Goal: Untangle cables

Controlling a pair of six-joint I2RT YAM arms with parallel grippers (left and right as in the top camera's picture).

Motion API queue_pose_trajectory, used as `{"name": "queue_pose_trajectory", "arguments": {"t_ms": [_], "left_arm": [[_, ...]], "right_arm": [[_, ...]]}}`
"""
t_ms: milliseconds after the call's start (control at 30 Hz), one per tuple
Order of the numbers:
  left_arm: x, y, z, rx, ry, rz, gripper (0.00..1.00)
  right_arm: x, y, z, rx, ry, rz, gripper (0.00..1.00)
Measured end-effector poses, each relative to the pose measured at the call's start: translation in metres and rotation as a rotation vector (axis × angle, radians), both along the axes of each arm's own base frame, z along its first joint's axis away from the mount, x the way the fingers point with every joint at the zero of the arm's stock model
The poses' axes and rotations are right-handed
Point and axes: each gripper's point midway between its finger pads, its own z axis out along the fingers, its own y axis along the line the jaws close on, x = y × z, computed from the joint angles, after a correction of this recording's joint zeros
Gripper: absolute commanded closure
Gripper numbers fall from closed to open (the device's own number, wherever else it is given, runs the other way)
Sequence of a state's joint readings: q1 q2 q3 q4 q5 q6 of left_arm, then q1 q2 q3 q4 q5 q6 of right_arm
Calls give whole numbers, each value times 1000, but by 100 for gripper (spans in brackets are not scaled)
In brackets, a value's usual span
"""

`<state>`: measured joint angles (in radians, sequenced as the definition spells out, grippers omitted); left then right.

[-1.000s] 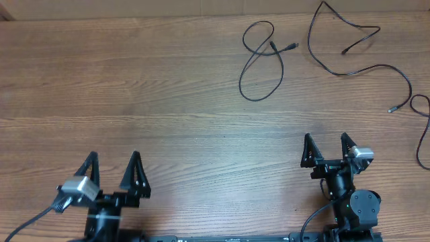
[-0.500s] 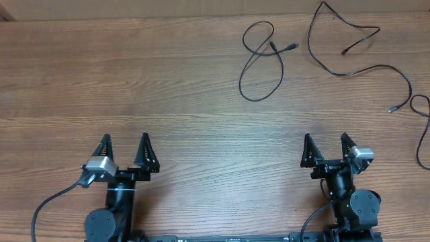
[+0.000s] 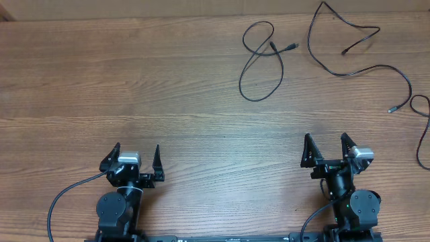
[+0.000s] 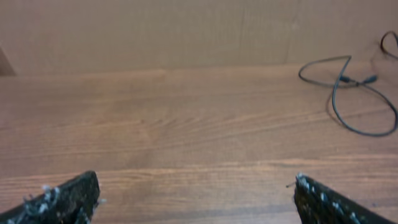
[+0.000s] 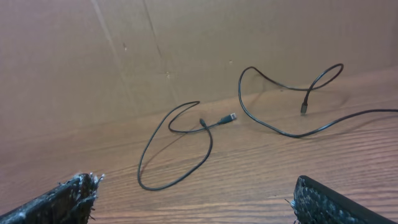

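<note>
1. Two arms sit folded low at the near edge of the table [image 3: 168,81], fingers pointing toward the far side.
2. Left gripper [image 3: 136,148]: jaws spread wide, nothing between them.
3. Right gripper [image 3: 326,137]: jaws spread wide, nothing between them.
4. Short looped cable [image 3: 281,70] and long cable [image 3: 386,65] lie separately at the far right, well apart from both grippers.

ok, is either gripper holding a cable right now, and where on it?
Nothing is held. The left gripper and right gripper are both open and empty, and the cables lie on the table well beyond them, untouched.
</note>
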<state>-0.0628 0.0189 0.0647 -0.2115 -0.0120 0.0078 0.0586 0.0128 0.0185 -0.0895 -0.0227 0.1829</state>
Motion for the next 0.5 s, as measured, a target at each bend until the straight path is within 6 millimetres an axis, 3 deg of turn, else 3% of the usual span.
{"name": "queue_pose_trajectory", "arguments": {"t_ms": [500], "left_arm": [[0,0,0,22,0,-4,0]], "right_arm": [[0,0,0,0,0,0,0]]}}
